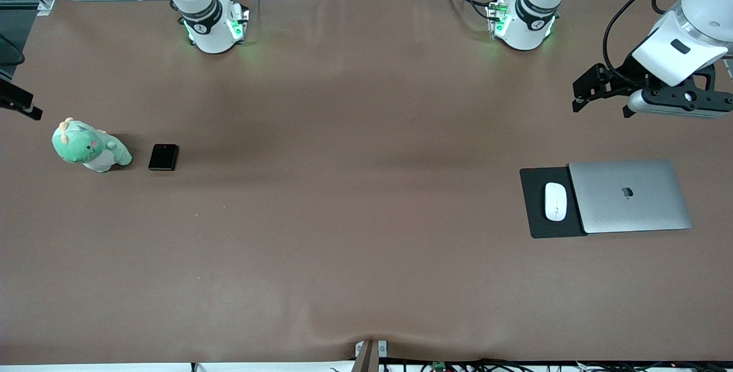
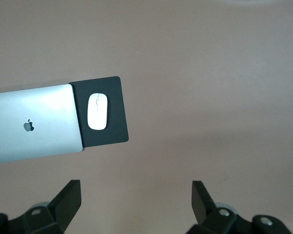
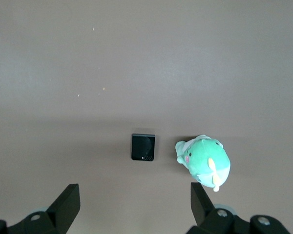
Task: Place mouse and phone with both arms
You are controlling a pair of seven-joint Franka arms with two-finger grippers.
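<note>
Mouse and phone lie well apart, at the two ends of the table. In the front view the white mouse sits at the right of the frame on a black mouse pad, whose edge is tucked under a closed silver laptop. The small dark phone lies flat at the left of the frame, just beside a green plush toy.

As for the step in hand, this layout fits two readings: the mouse on its pad and the phone by the plush may already be where the task wants them, with both arms up and clear, or each may be waiting to be picked up and carried elsewhere. The task sentence names no target, so I would not choose between them or call a next move.

Left gripper hangs in the air at the upper right of the front view, above the bare table; its wrist view shows the fingers wide apart with nothing between them. Right gripper is mostly cut off at the left edge of the front view, so its place there is hard to fix. Its wrist view looks down on the phone and plush, with fingers spread wide, holding nothing.
</note>
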